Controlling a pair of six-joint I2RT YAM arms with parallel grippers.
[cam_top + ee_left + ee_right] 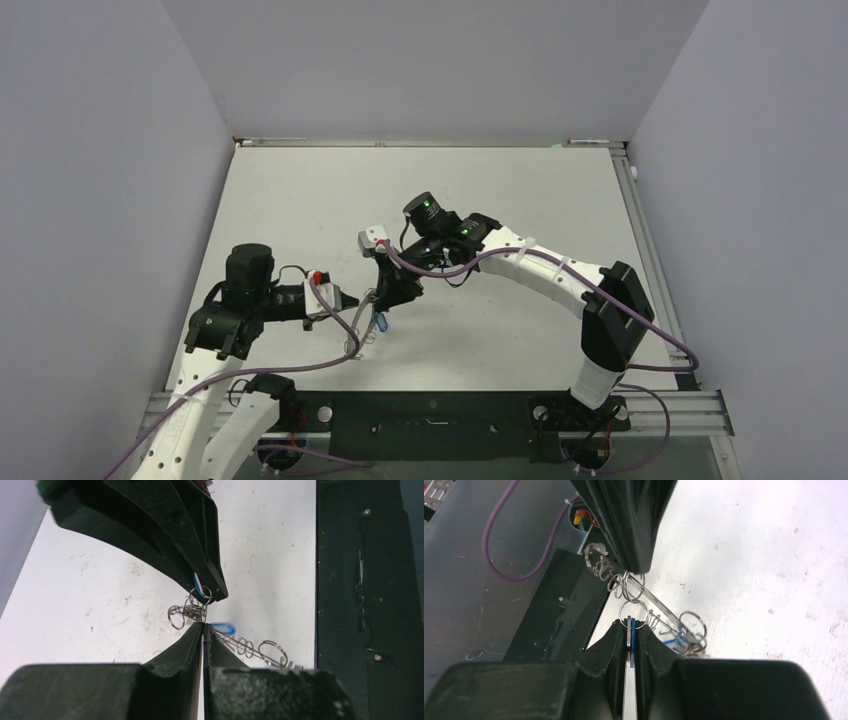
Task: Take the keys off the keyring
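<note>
While the left gripper (203, 628) clamps the keyring (655, 604), the right gripper (630, 630), pinching a blue key (632, 641), should pull gently along its small loop (632, 611).

Bright blue head on the key (632, 640), silvery keyring (658, 607) glinting, left gripper (202, 629) and right gripper (630, 626) both matte black, purple cable (487, 535), white table (774, 555) flecked with dark scuffs.

table (520, 200): white top, scuffed; dark specks and smudges show in the wrist views
walls (100, 150): plain grey, on left, back and right
far rail (420, 143): silver strip along the table's back edge
right rail (632, 175): metal, along the table's right side
base plate (430, 415): black, at the near edge; small screws (367, 512), possibly holes too, blurry
</note>
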